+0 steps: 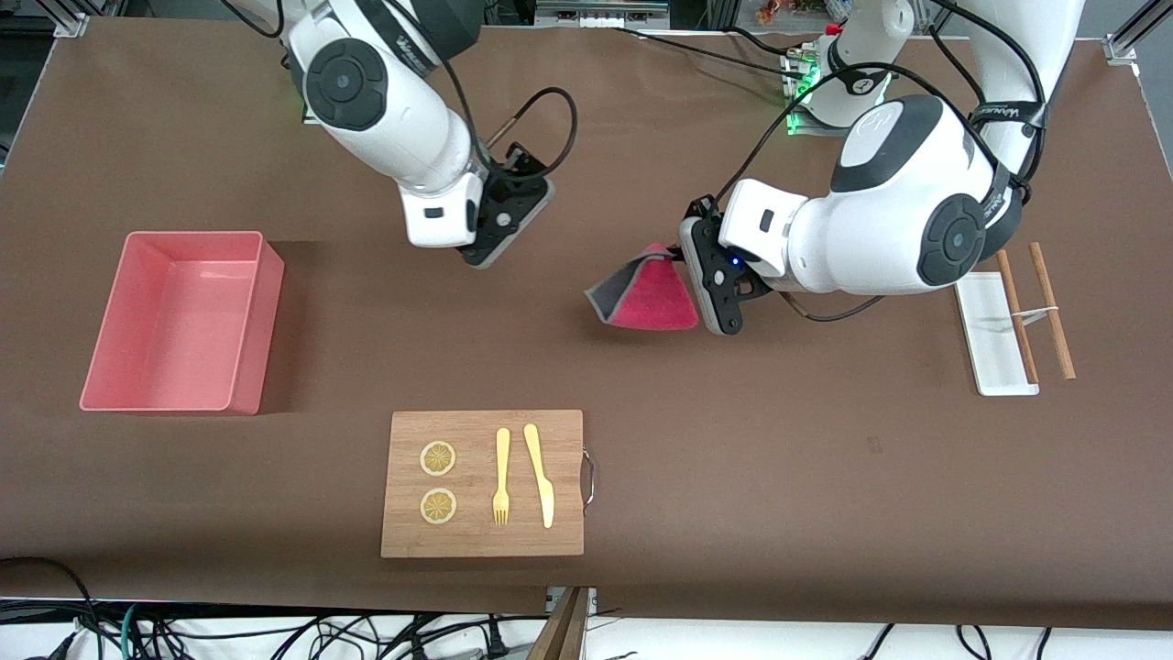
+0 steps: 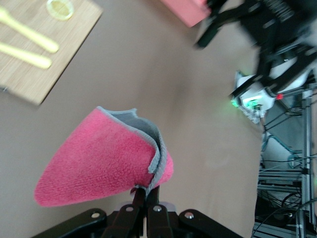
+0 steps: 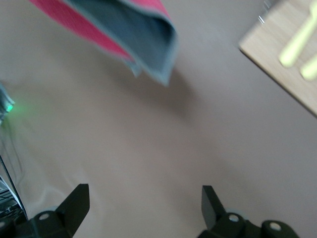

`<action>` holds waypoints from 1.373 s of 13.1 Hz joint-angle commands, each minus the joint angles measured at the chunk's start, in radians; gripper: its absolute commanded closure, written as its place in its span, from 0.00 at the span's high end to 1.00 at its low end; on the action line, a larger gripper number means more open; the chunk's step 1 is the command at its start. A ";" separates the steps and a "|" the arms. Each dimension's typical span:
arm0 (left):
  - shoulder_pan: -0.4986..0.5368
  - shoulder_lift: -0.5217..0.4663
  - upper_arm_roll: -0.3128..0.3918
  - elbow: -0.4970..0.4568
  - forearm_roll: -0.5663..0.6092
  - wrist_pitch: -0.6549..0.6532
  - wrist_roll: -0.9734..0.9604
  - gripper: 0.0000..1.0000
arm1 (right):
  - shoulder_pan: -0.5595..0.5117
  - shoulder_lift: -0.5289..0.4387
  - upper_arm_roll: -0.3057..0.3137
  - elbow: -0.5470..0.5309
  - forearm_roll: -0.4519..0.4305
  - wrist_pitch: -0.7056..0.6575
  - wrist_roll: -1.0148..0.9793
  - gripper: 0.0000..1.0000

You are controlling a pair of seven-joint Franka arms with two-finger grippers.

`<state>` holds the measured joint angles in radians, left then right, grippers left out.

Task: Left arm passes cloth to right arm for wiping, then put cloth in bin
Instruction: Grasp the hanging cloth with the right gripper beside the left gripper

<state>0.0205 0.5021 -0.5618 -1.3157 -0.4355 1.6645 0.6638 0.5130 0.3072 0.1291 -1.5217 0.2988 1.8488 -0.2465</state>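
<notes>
1. A wooden board [image 1: 483,483] with cutlery lies nearest the camera, untouched.
2. The cloth [image 1: 649,295] hangs in the air over bare table, pinched at one corner by the left gripper [image 1: 689,268].
3. It looks soft, light and floppy; the drooping grey-edged free corner seems the best hold.
4. The right gripper [image 3: 143,203], fingers spread wide, hangs over the table between the cloth and the bin [image 1: 180,321].

The bin [image 1: 183,321] sits toward the right arm's end, board [image 1: 483,483] nearer the camera.
</notes>
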 commanded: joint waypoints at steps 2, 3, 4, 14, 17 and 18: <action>0.009 0.000 -0.018 0.013 -0.090 0.003 0.169 0.00 | -0.005 0.036 0.024 0.034 0.046 0.098 -0.135 1.00; 0.007 0.000 -0.020 0.013 -0.095 0.008 0.215 0.00 | -0.004 0.039 0.026 0.034 0.045 0.099 -0.148 1.00; 0.006 0.000 -0.023 0.013 -0.101 0.017 0.261 0.00 | -0.004 0.050 0.035 0.035 0.045 0.119 -0.177 1.00; 0.010 -0.034 -0.033 0.009 -0.118 0.017 0.286 0.00 | 0.044 0.168 0.056 0.140 0.037 0.260 -0.204 0.98; 0.010 -0.034 -0.033 0.009 -0.118 0.017 0.286 0.00 | 0.048 0.168 0.055 0.138 0.033 0.260 -0.204 0.25; 0.010 -0.034 -0.033 0.009 -0.118 0.017 0.286 0.00 | 0.047 0.168 0.055 0.138 0.034 0.259 -0.203 0.10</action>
<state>0.0220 0.4810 -0.5931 -1.3007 -0.5297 1.6799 0.9265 0.5557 0.4607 0.1834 -1.4132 0.3253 2.1090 -0.4391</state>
